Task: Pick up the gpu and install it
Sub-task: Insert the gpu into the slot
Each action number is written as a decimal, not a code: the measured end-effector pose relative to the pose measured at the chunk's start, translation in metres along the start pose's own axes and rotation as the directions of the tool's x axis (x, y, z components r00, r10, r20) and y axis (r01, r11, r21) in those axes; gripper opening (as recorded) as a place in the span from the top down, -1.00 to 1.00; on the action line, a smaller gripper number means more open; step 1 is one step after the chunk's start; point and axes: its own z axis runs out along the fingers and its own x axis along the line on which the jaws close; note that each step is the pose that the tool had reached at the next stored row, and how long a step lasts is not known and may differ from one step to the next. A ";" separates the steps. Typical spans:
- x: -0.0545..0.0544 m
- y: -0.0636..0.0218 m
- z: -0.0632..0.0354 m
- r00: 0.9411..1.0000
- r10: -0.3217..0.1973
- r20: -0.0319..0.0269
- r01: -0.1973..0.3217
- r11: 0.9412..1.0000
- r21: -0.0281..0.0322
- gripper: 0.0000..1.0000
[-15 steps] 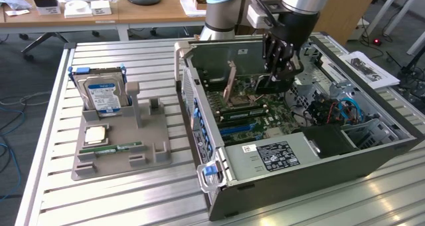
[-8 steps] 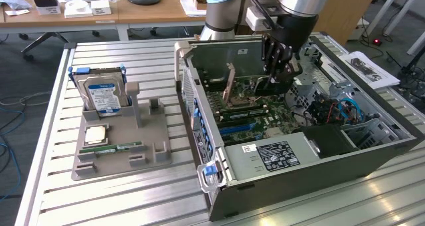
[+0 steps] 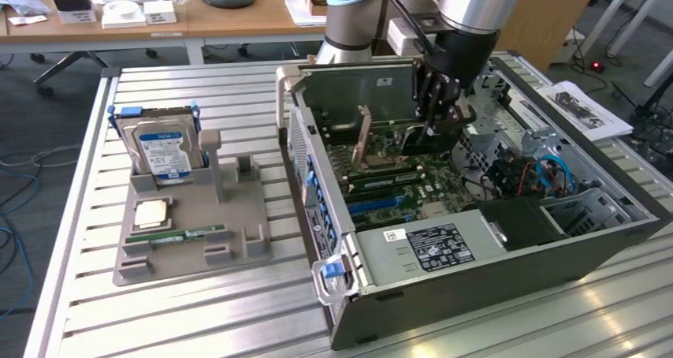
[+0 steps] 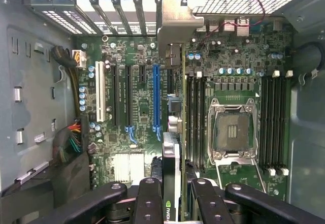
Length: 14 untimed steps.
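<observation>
Pincer [image 4: 175, 186] pinches the gpu [image 4: 171, 150] edge-on over the motherboard [image 4: 137, 56]. We judge it thin, stiff, light, fragile; best held by its flat faces, seemingly oblong.

The gpu [image 4: 171, 148] is black with a grey metal end and a small green mark. The gripper [image 4: 174, 184] is black. The motherboard [image 4: 139, 76] is green, with one blue slot [image 4: 156, 97] and one white slot [image 4: 100, 92]. The hard drive [image 3: 163, 149] is silver with a blue and white label. The holder [image 3: 195, 208] is grey. The counter [image 3: 210, 318] is silver with long stripes.
</observation>
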 end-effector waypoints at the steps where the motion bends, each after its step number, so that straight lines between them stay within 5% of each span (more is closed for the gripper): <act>1: 0.000 0.0001 0.0012 1.000 -0.001 0.000 0.001 1.000 0.000 0.47; 14: 0.001 0.0021 0.0177 1.000 -0.009 0.000 0.009 1.000 0.000 0.47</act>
